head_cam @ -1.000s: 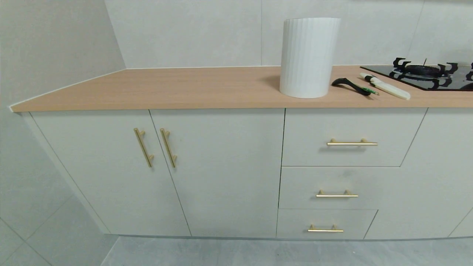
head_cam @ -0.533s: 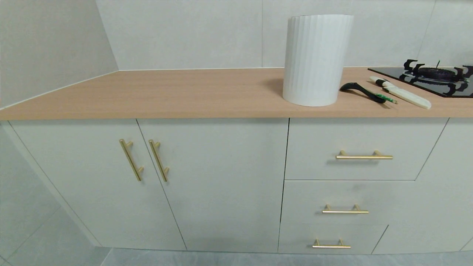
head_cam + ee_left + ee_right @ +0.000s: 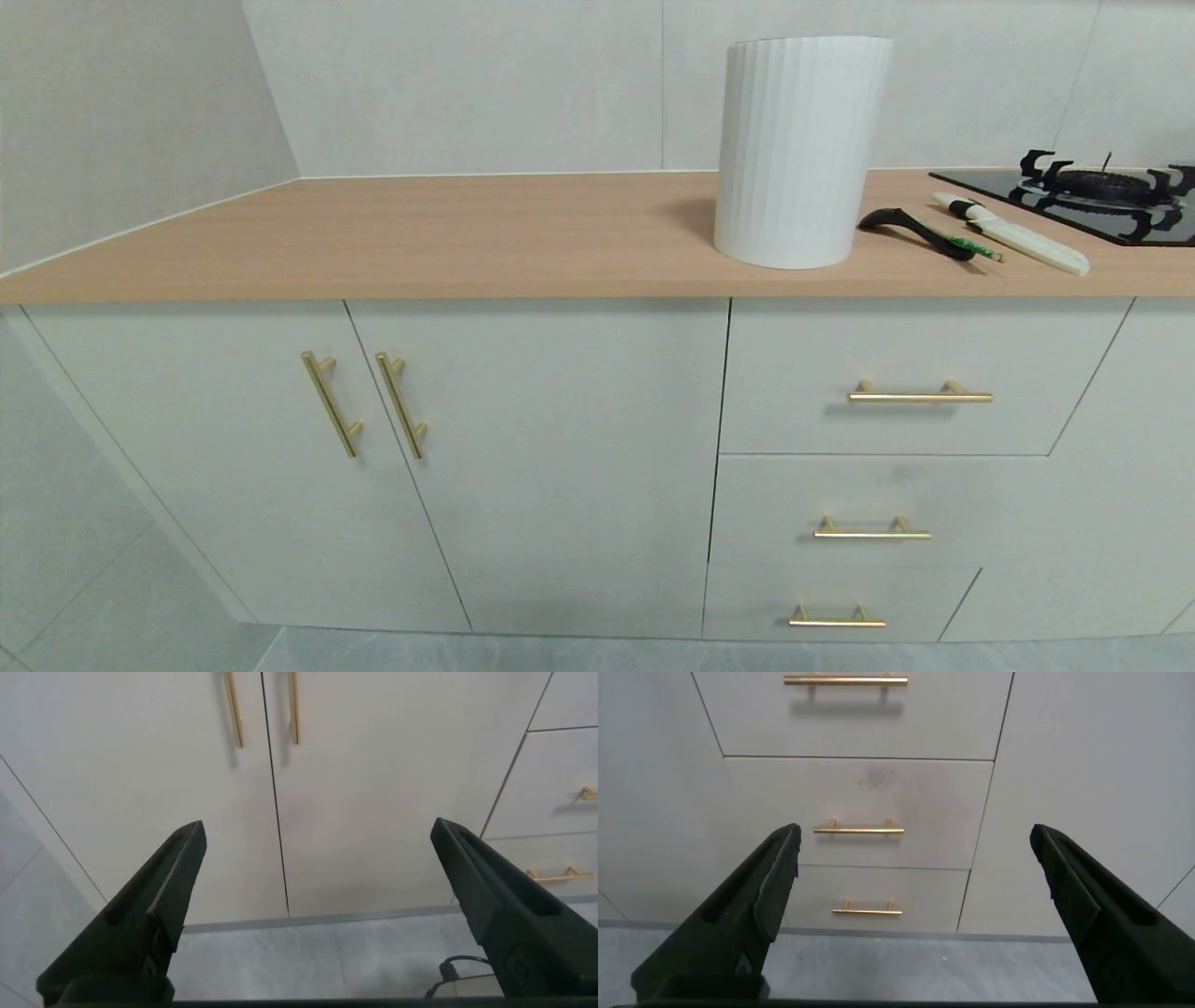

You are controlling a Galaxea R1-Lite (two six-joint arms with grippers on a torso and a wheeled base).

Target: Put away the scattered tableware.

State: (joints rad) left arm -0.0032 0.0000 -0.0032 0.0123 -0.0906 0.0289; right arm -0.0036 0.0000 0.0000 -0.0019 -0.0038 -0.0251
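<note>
A tall white ribbed container (image 3: 794,149) stands on the counter (image 3: 420,233) near its front edge. Just beside it lie a black peeler (image 3: 910,231) and a white knife (image 3: 1013,245), between the container and the stove (image 3: 1092,201) at the counter's right end. The left gripper (image 3: 316,826) hangs low before the cabinet doors (image 3: 374,784), jaws spread wide, holding nothing. The right gripper (image 3: 913,831) faces the drawers (image 3: 859,784), jaws wide apart too, empty. Both sit well below the peeler and knife.

tabletop (image 3: 420,233): we see matt wood grain
canister (image 3: 794,149): ribbed, matt white
drawer handles (image 3: 920,397): brushed gold metal
hob (image 3: 990,185): glossy black
</note>
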